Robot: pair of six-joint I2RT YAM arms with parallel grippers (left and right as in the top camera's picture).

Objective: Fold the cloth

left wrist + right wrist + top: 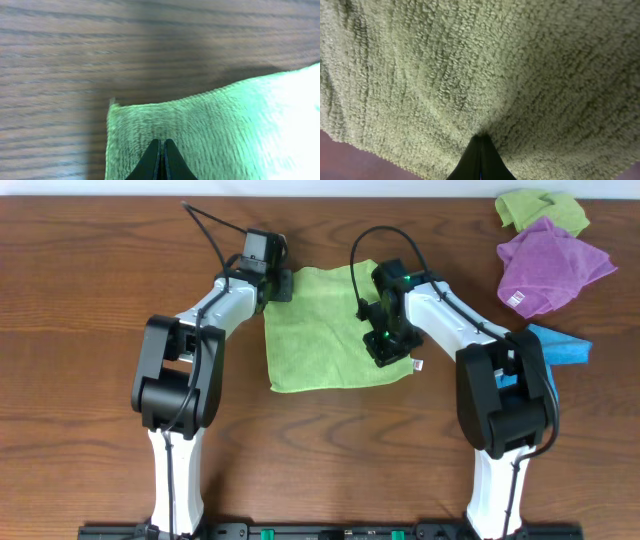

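- Overhead, the cloth (pixel 320 330) lay spread nearly flat on the wooden bench (pixel 90 280), between the two arms, with its small white tag (pixel 419 364) poking out at the near right corner.
- The left claw (pixel 161 159) sat at the cloth's far left corner. From above its tips were hidden under the wrist housing.
- In the left wrist view the two dark fingers were pressed together with no gap, pinching the lime-green pile just inside the corner. The cloth edge there stood slightly off the wood and cast a shadow, and the view was blurred.
- The right claw (pixel 480 150) was over the near right part of the cloth, beside the tag. Again the arm's own body covered the contact point in the overhead view.
- Seen from the right wrist, green terry filled almost the whole frame. The fingers were closed tight, and the pile puckered toward their tips, so they pinched the cloth.
- A second green cloth (pixel 545 210) lay crumpled at the far right edge of the bench, partly covered by another cloth.
- A purple cloth (pixel 550 265) lay bunched just in front of it, well apart from the task cloth.
- A blue cloth (pixel 565 348) showed only as a corner behind the right arm (pixel 450 310). Its full shape could not be made out.
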